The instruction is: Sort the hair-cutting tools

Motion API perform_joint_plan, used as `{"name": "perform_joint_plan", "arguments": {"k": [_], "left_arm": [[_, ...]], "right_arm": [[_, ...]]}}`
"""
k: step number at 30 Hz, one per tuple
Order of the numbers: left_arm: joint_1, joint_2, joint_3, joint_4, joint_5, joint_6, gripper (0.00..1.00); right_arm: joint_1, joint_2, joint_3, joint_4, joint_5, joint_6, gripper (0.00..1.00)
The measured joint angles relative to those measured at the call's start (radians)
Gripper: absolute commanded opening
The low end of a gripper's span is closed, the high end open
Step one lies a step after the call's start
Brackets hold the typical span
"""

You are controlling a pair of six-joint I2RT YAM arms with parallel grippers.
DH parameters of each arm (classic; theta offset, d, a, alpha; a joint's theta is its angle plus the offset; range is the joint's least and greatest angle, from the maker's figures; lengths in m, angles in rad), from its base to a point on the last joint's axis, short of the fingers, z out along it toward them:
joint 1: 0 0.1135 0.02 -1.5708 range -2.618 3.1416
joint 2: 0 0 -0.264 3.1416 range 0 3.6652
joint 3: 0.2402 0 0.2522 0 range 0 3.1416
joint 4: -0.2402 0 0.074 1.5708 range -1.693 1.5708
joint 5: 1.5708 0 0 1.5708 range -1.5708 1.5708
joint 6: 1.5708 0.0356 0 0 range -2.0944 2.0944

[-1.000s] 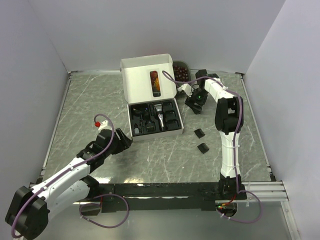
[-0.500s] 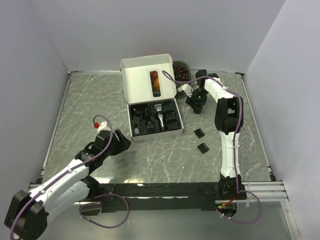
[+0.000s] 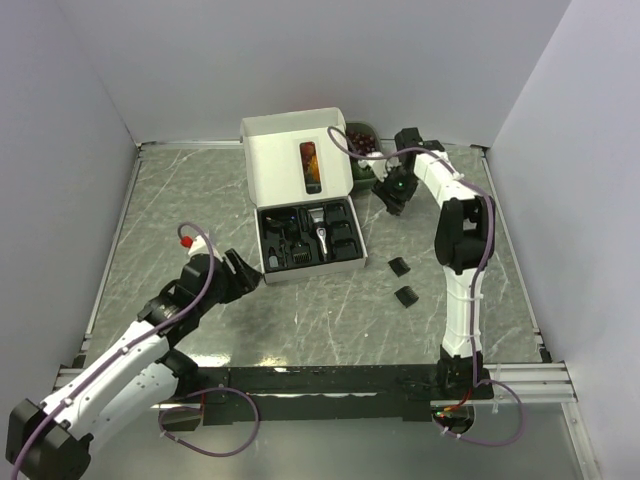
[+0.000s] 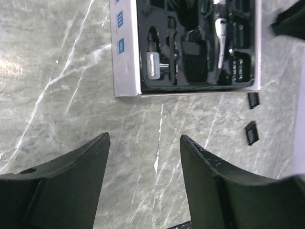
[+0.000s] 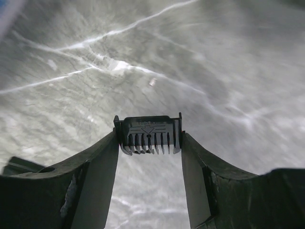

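My right gripper is shut on a black comb guard and holds it above the marble table, right of the open box; in the top view it hangs near the fruit bowl. Two more black comb guards lie on the table right of the box. The white box's black tray holds the slim black-and-silver clipper and several black parts; it also shows in the left wrist view. My left gripper is open and empty over bare table, near the box's front left corner.
The box's raised lid stands at the back. A grey bowl of dark red fruit sits behind the box, close to my right gripper. White walls close in the table on three sides.
My right gripper has lifted with the comb guard and moved back toward the fruit bowl. My left arm has risen slightly.
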Motion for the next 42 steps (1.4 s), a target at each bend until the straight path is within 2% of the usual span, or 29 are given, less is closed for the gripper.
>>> {"name": "perform_joint_plan", "arguments": {"k": [10,23,33,42], "left_arm": [[-0.017,0.203,0.008,0.086,0.003,-0.015,0.67],[-0.022,0.402,0.117,0.146,-0.143,-0.035,0.67],[-0.022,0.512,0.178,0.146,-0.224,-0.05,0.5],[-0.022,0.555,0.178,0.153,-0.257,-0.056,0.4]], "right_arm": [[0.076,-0.25,-0.109,0.133,0.003,0.189,0.41],[0.229,-0.34,-0.299,0.253,0.09,0.354,0.41],[0.232,-0.443,-0.344,0.311,0.131,0.367,0.41],[0.232,-0.451,-0.356,0.322,0.131,0.373,0.41]]}}
